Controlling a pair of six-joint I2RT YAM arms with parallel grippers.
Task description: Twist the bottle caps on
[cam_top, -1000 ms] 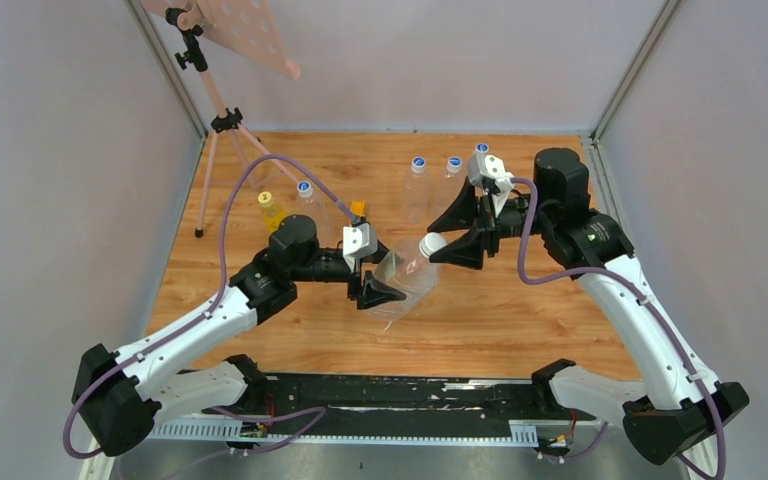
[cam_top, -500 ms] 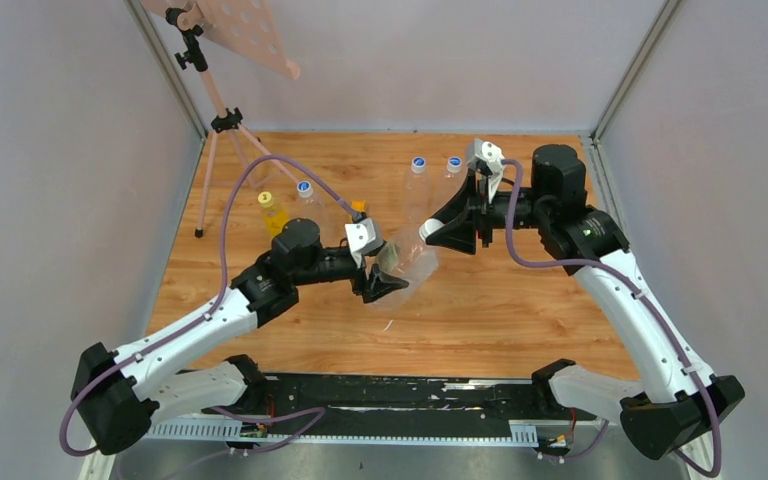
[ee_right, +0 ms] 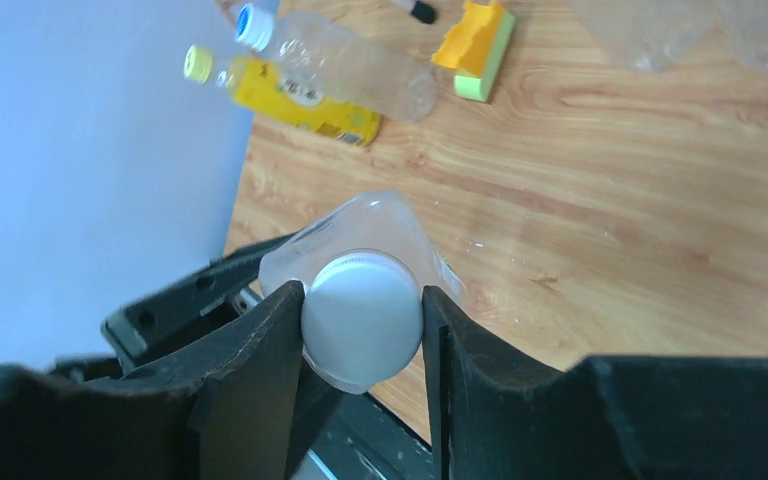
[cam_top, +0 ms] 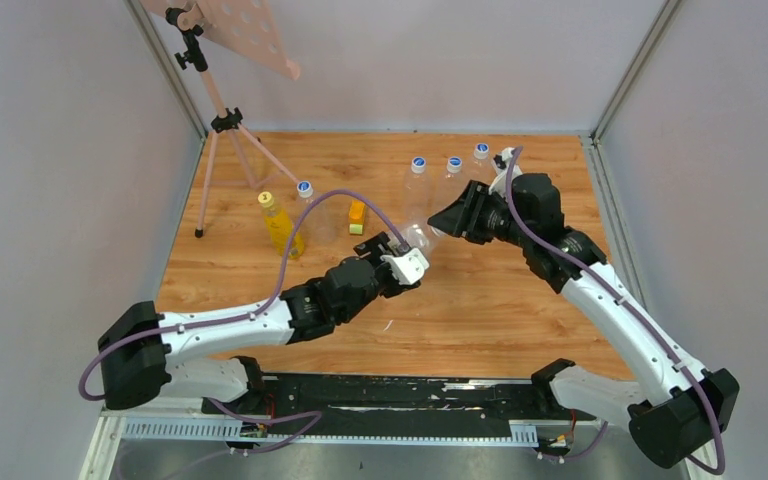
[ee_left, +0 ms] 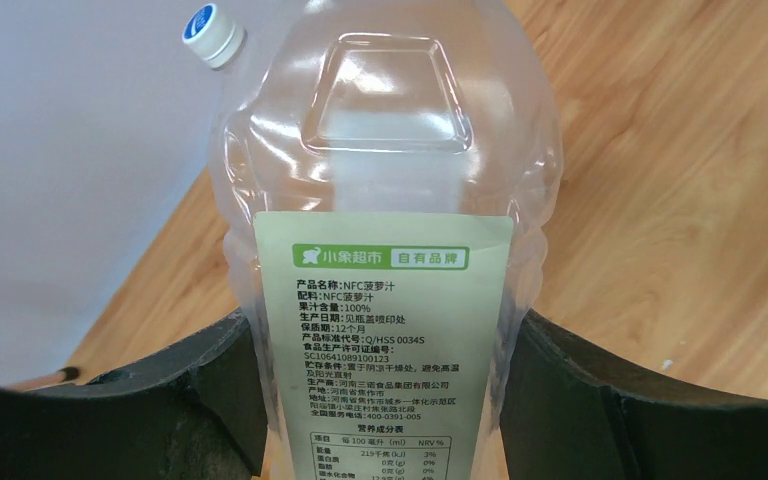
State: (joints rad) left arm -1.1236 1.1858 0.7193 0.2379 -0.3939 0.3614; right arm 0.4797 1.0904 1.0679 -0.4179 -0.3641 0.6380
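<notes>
The wider clear bottle [ee_left: 385, 190] with its pale green label lies tilted in the air above the middle of the table, and my left gripper [ee_left: 385, 400] is shut on its body. A plain white cap [ee_right: 362, 315] sits on the bottle's neck. My right gripper [ee_right: 362, 330] is shut on that cap, one finger on each side. In the top view the left gripper [cam_top: 400, 262] and the right gripper [cam_top: 440, 227] face each other with the bottle [cam_top: 418, 238] between them. A slim yellow bottle [cam_top: 280, 225] with a yellow cap and a slim clear bottle [cam_top: 307, 205] with a blue cap stand at the left.
An orange-and-green block [cam_top: 357, 215] sits near the two slim bottles. Three more clear bottles with blue caps [cam_top: 418, 165] stand in a row at the back. A tripod [cam_top: 222, 120] stands at the back left corner. Grey walls close in both sides.
My right gripper has closed onto the white cap. Both arms have shifted slightly back with the bottle, and the left arm now lies lower and more stretched out.
</notes>
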